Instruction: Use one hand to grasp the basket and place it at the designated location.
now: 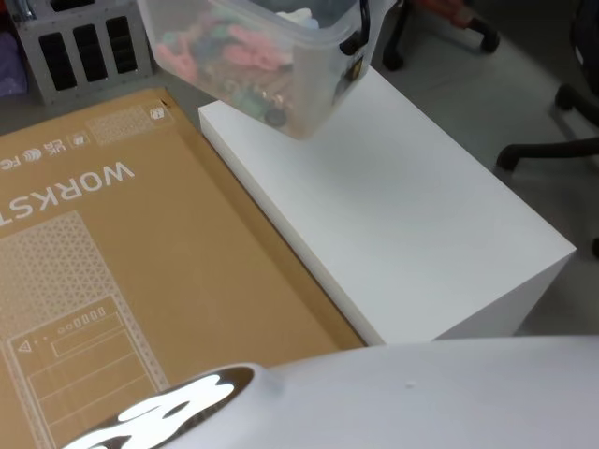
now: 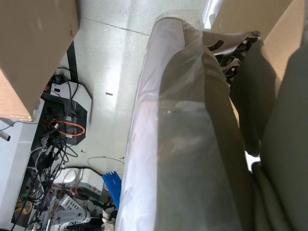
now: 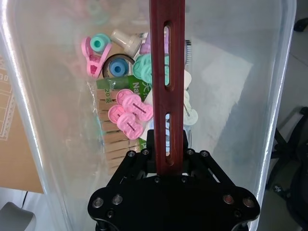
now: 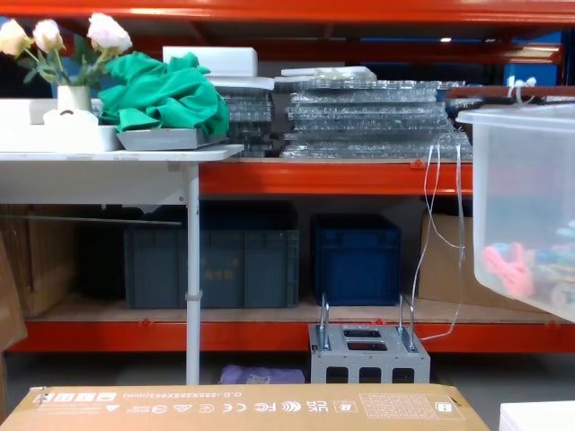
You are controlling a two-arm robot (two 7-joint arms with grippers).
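Note:
The basket (image 1: 253, 56) is a clear plastic tub with pastel pegs (image 3: 127, 113) in the bottom. It hangs tilted in the air above the far end of a white block (image 1: 393, 224). In the chest view the basket (image 4: 526, 206) shows at the right edge, well above the block's corner (image 4: 539, 417). My right gripper (image 3: 166, 168), the hand, is shut on the basket's reddish-brown wooden bar handle (image 3: 167, 57) from above. The left wrist view looks down past a plastic-wrapped surface (image 2: 183, 144) to the floor.
A large flat cardboard box (image 1: 140, 271) lies left of the white block, touching its long side. A grey slotted crate (image 1: 80, 47) stands on the floor behind it. Office chair bases (image 1: 552, 140) stand to the right. Orange shelving with dark blue crates (image 4: 355, 256) fills the background.

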